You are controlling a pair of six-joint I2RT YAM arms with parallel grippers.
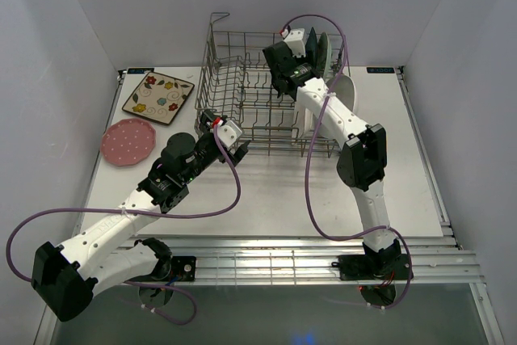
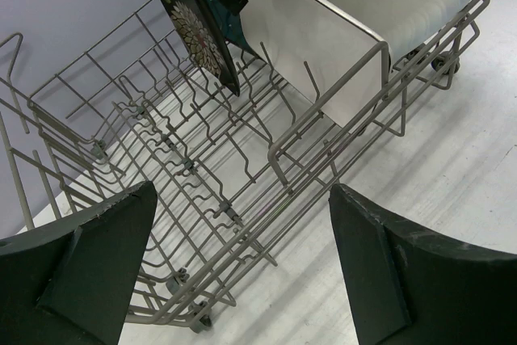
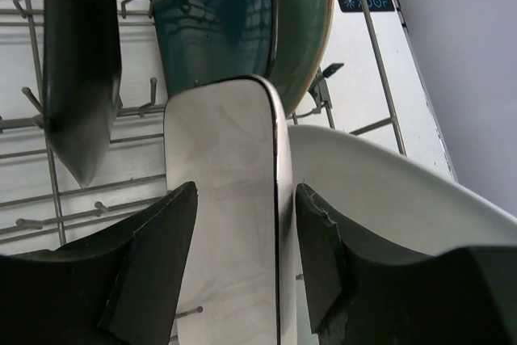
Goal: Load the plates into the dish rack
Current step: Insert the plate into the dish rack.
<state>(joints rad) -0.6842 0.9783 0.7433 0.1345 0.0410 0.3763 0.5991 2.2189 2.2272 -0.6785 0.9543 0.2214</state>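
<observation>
Here, nearest the arm bases, the left hand (image 1: pixel 225 132) hovers at the near left corner of the dish rack (image 1: pixel 230 86). Its fingers (image 2: pixel 89 272) are spread wide with nothing between them. In the left wrist view the rack's near wall and rows of tines lie just beyond the two fingers.

Left of that hand, two plates lie flat on the tabletop (image 1: pixel 275 191), outside the rack. The pink dotted round plate (image 1: pixel 128 141) is the closer, and the cream floral square plate (image 1: pixel 158 97) lies just behind it, toward the far edge.

The rack stands at the far edge of the tabletop, with dishes only in its far right part. The right hand (image 1: pixel 284 78) reaches down into that part from above. In the right wrist view its fingers (image 3: pixel 153 256) stand apart, one on each side of the upper edge of the white rectangular plate (image 3: pixel 226 199), which stands on edge among the tines. The gap is far wider than the rim, so the plate is not clamped.

Just right of it, at the rack's right end, leans the white oval plate (image 3: pixel 388 191), seemingly against the side wall. Beyond these stand the teal square plate (image 3: pixel 218 14) and, close against its right, the mint-green round plate (image 3: pixel 303 22). Left of the teal plate, the dark patterned square plate (image 2: pixel 194 30) stands upright among the tines.
</observation>
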